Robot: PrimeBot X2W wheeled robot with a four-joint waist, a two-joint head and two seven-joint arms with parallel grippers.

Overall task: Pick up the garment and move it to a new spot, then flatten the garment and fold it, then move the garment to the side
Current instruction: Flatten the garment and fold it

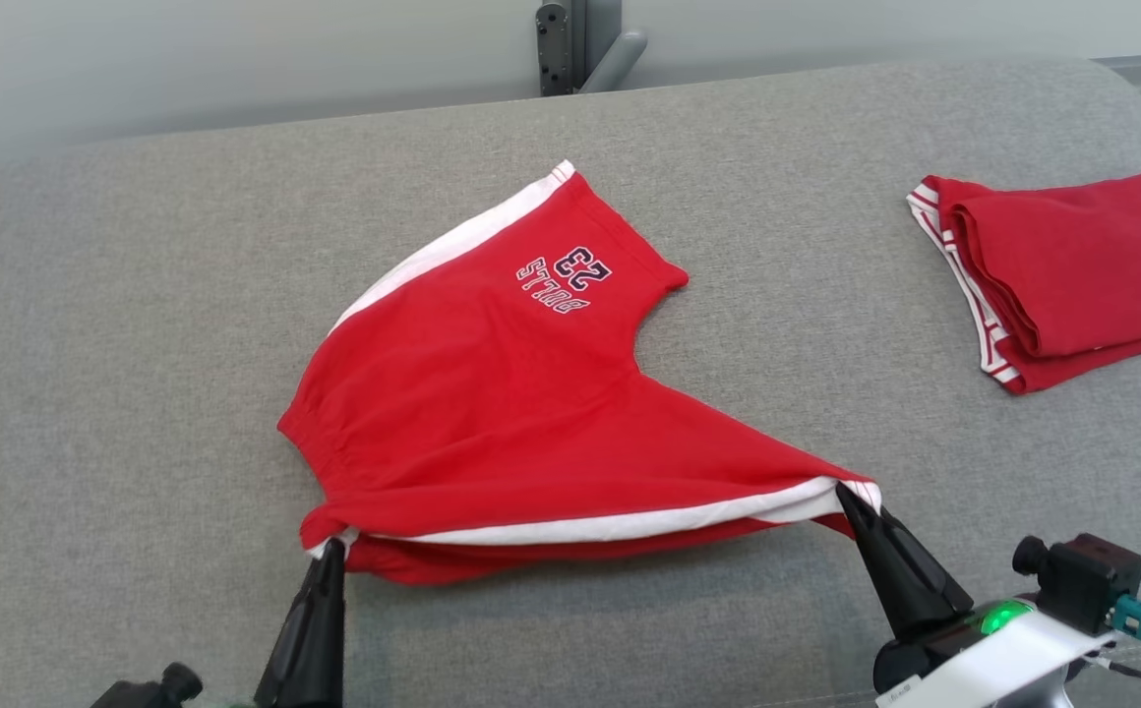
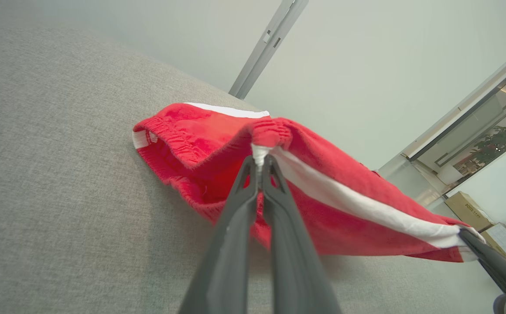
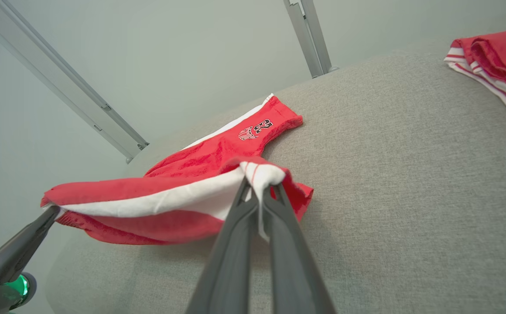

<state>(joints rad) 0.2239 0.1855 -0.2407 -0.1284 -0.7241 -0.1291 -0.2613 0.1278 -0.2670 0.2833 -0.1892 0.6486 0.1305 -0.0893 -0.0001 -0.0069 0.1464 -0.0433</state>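
Note:
The garment (image 1: pixel 492 393) is a pair of red shorts with white side stripes and a "BULLS 23" print, lying on the grey cushion (image 1: pixel 138 344). My left gripper (image 1: pixel 334 544) is shut on the waistband end of the near white stripe (image 2: pixel 260 152). My right gripper (image 1: pixel 843 492) is shut on the leg-hem end of the same stripe (image 3: pixel 259 174). That near edge is lifted and stretched between the two grippers, while the far leg rests flat. In the left wrist view the right gripper's fingers (image 2: pixel 493 261) show at the lower right.
A second red garment (image 1: pixel 1072 275), folded, with red-and-white striped trim, lies at the cushion's right side. A grey metal post (image 1: pixel 580 44) stands behind the cushion against a pale wall. Bare grey fabric stretches to the left of the shorts.

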